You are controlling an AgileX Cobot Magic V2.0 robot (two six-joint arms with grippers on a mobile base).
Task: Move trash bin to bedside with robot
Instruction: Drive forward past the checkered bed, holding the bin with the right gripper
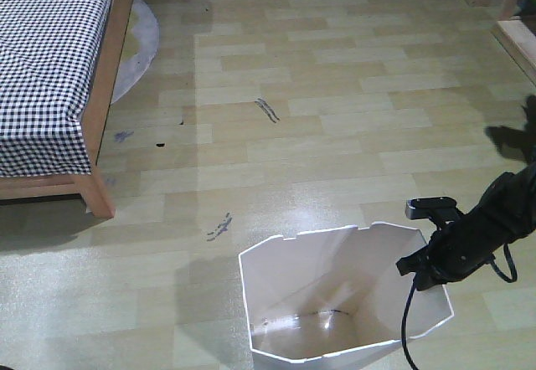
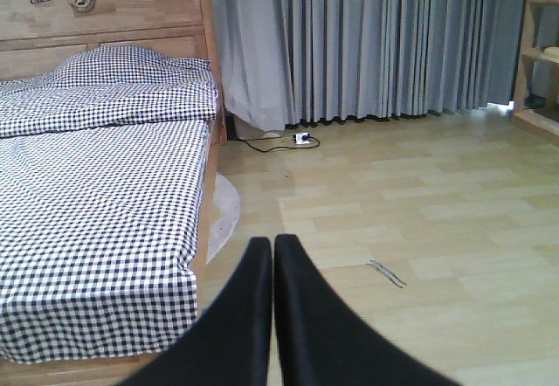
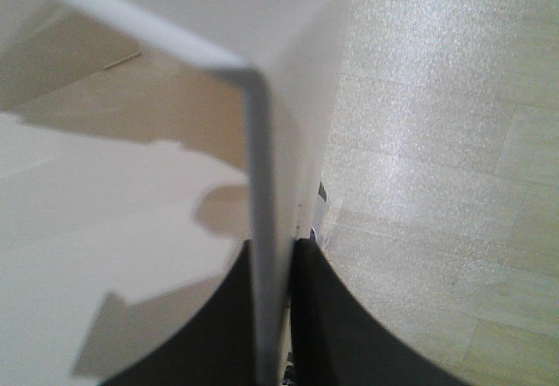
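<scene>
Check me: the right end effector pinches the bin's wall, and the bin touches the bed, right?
No. The right end effector does pinch the bin, but the front view shows the bin standing apart from the bed, floor between them.

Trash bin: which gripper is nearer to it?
Right. The right gripper grips the trash bin wall at the rim; the left gripper, shut, faces the bed with no bin in its view.

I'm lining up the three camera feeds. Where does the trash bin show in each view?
Exterior front-facing: trash bin at bottom centre-right, with the right end effector on its right rim.
Left wrist-mounted: not in view.
Right wrist-mounted: trash bin rim edge-on down the middle, between the end effector's fingers.
Shared landmark: pale plank floor, in all three.
</scene>
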